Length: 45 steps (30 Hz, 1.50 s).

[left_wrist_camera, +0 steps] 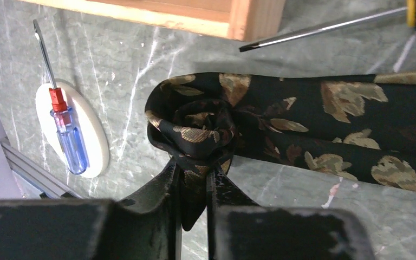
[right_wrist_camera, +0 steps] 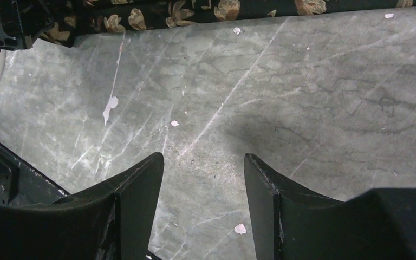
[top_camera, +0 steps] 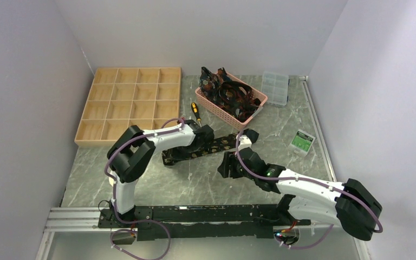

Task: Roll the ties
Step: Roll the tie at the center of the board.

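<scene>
We find the tie (left_wrist_camera: 314, 114) on the table (left_wrist_camera: 314, 216), one end wound into a small, loose coil that the left pincer (left_wrist_camera: 194, 169) clamps between its closed jaws, just past their tips. The unrolled length runs flat to that pincer's right, its long axis crosswise to the jaws. We cannot tell which end is pointed. We judge the coil could slacken or skew if the grip slips, since its turns sit unevenly, and the screwdriver (left_wrist_camera: 319, 30) ahead might snag the fabric. The right pincer (right_wrist_camera: 203, 181) hangs open and empty, with the tie beyond its tips.
</scene>
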Each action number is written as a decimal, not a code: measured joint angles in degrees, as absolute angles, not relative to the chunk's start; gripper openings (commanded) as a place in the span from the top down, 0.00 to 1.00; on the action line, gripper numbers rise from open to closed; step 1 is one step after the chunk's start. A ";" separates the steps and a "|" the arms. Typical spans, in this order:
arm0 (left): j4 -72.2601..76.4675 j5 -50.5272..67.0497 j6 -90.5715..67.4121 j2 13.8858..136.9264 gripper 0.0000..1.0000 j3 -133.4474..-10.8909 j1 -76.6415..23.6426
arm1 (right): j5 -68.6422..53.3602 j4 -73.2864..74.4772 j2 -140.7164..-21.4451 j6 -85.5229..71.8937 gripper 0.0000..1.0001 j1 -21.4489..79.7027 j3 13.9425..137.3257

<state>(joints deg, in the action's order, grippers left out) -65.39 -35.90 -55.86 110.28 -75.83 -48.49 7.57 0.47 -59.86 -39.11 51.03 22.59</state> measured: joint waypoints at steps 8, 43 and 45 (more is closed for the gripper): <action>-62.54 -33.67 -54.37 111.11 0.45 -76.64 -49.84 | 7.57 0.43 -59.86 -39.11 0.39 50.70 21.78; -20.14 -5.72 -50.28 46.24 0.06 -25.06 -22.59 | -0.10 -1.69 -87.90 -36.56 0.39 53.49 52.29; -17.67 -1.06 -49.93 45.93 0.06 -23.55 -19.05 | -0.40 -1.63 -92.73 -36.05 0.40 53.78 56.82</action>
<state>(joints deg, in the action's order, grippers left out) -17.67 -1.06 -49.93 45.93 -23.55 -19.05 -0.40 -1.63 -92.73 -36.05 53.78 56.82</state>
